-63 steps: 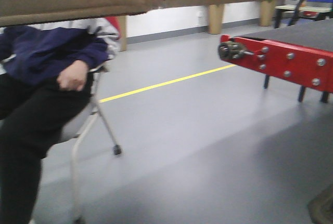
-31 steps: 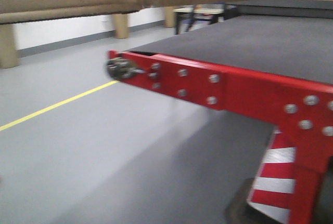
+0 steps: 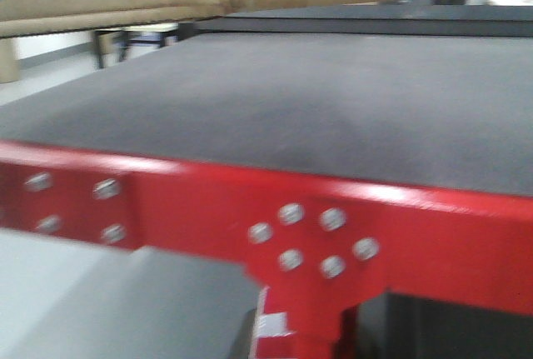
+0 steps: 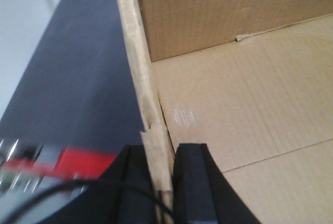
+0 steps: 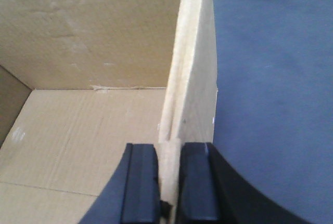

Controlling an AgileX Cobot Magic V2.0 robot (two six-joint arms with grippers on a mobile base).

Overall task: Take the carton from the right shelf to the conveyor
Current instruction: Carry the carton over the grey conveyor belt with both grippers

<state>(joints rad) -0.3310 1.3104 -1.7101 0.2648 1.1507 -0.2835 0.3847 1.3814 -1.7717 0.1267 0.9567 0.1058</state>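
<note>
left hand (image 4: 162,180) and right hand (image 5: 167,174) are pinching carton (image 5: 78,125) walls above conveyor (image 3: 333,101); lift done, set-down pending.

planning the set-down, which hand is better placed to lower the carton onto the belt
Right, marginally. The right hand pinches the carton wall with only conveyor beneath; the left hand also grips, but near the red edge. Both likely lower together.
</note>
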